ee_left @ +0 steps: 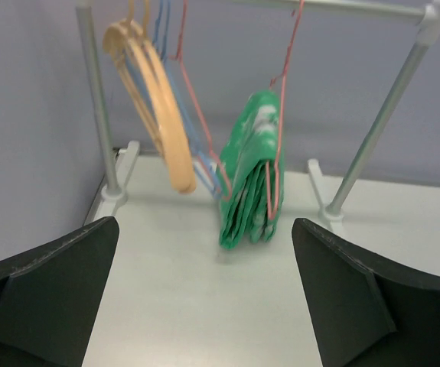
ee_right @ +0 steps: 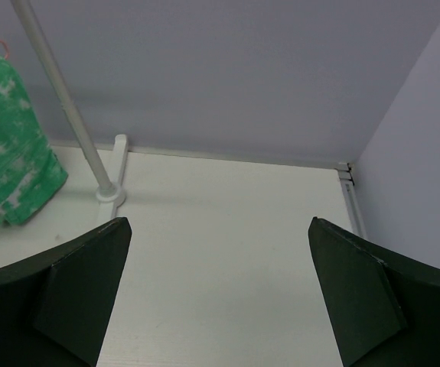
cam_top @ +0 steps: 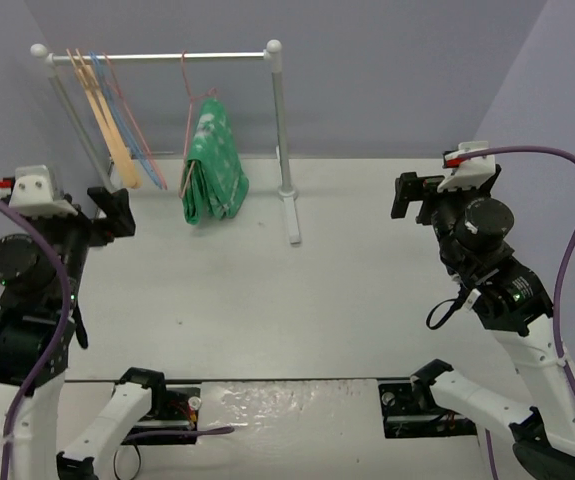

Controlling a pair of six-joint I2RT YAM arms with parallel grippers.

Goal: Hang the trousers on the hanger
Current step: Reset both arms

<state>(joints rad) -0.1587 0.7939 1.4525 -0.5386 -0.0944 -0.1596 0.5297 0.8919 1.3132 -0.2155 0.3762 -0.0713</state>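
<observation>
1. Top view: the trousers (cam_top: 214, 165) hang in a folded bundle from the pink wire hanger (cam_top: 188, 95). Its hook sits on the rail (cam_top: 167, 57) of the rack at the far side of the surface (cam_top: 267, 300). By my reading the placing is done and nothing of the task is left.
2. Top view: the left hand (cam_top: 117, 212) is spread and holds nothing, to the near left of the rack and well apart from the trousers. The right hand (cam_top: 412, 195) is spread and empty too, far off at the right.
3. Top view, containers: there are none. The rack is the only holder. Its rail carries a wooden hanger (cam_top: 112, 130) and blue hangers (cam_top: 132, 135) at the left end, all bare, and the loaded hanger nearer the middle.
4. Left wrist view: the left hand (ee_left: 204, 225) has its fingers wide apart with only bare surface between them. Beyond it the trousers (ee_left: 246, 183) are draped through the hanger (ee_left: 283, 92), with pink wire running down the front of the cloth. I cannot tell whether the lower fold touches the surface.
5. Right wrist view: the right hand (ee_right: 220, 229) is spread over bare surface. The trousers (ee_right: 9, 145) show at the left edge, beyond the rack's post (ee_right: 66, 107).
</observation>
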